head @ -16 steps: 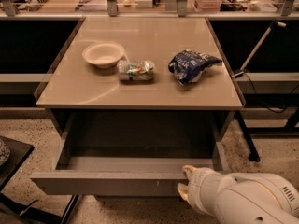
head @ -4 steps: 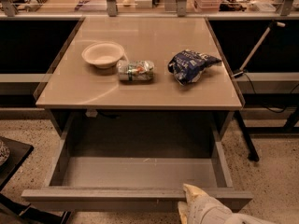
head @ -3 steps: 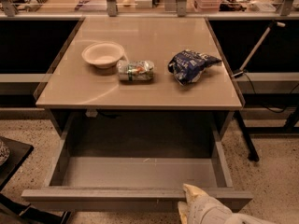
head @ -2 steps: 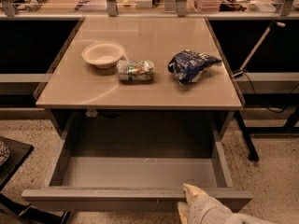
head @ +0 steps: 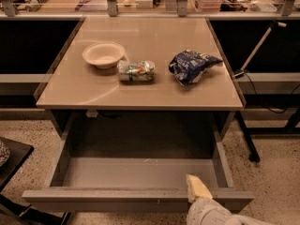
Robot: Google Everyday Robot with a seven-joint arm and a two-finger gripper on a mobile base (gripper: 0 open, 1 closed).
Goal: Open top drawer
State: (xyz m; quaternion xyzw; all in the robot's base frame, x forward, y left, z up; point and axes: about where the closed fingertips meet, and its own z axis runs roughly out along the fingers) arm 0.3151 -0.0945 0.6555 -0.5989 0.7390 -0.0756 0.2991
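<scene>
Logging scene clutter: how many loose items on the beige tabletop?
3, none apparently hidden: round white bowl left, silver can on its side centre, crumpled blue bag right. Gripper sits at the open grey top drawer's front edge.

Warm light from above glares on the table [head: 140,90]; my gripper [head: 198,190], at the top drawer [head: 117,198] front, is brightly lit.

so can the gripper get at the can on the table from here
Probably yes, once lifted: the gripper is at the front lip of the open top drawer, below the tabletop; the can lies on its side beside the bowl, nothing over it.
</scene>
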